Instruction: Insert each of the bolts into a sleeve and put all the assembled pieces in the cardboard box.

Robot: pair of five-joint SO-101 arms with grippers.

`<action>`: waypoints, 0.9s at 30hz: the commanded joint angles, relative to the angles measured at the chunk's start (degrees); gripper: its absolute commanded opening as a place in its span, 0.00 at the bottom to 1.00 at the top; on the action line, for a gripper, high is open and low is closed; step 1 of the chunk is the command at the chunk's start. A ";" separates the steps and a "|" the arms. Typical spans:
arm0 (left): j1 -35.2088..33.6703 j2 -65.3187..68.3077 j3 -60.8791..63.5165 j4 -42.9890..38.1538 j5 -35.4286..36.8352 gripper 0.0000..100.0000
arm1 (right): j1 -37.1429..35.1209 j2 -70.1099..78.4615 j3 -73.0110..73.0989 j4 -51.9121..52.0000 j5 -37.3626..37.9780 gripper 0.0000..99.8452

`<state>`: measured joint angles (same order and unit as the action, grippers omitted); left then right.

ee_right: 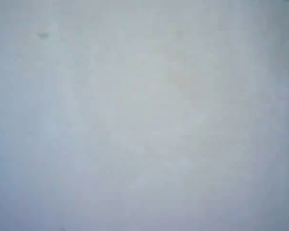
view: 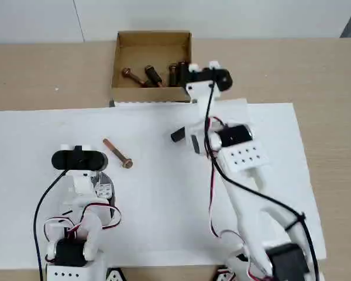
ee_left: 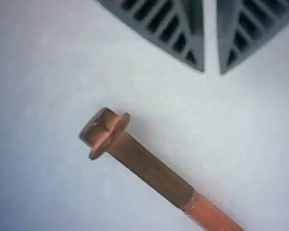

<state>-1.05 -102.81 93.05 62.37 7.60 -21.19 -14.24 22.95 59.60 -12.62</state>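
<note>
One copper-coloured bolt (view: pixel 117 153) lies loose on the white paper, its flanged head toward the table's front. In the left wrist view the bolt (ee_left: pixel 144 166) is just beyond my left gripper (ee_left: pixel 212 71), whose grey ribbed fingertips (ee_left: pixel 188 43) stand a narrow slit apart with nothing between them. From above, the left gripper (view: pixel 102 188) hangs over the paper in front and to the left of the bolt's head. My right gripper (view: pixel 190 139) hovers mid-table in front of the cardboard box (view: pixel 154 38), open, with a short black sleeve (view: pixel 178 136) lying to its left.
The box holds several bolts with dark sleeves on them (view: pixel 158 75). The white paper (view: pixel 164 205) covers most of the tan table. The right arm (view: pixel 251 193) crosses the paper's right half, with its cable looping beside it.
</note>
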 commanded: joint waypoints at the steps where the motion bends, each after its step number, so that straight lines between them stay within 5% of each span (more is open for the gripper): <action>1: -0.18 -0.35 -0.22 -1.32 -0.44 0.01 | -1.63 4.88 -8.35 3.30 -2.99 0.01; 8: -0.18 -0.35 -0.22 -1.32 -0.26 0.01 | -3.21 17.01 -19.69 4.79 -3.52 0.02; 14: -0.18 -0.35 -0.22 -1.32 -0.26 0.01 | -3.74 24.48 -27.69 7.25 -6.59 0.17; 27: -0.18 -0.35 -0.22 -1.32 -0.26 0.01 | -3.74 38.20 -46.59 17.45 -9.05 0.15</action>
<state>-1.05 -102.81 93.05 62.37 7.60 -24.70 23.21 -18.29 75.08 -18.51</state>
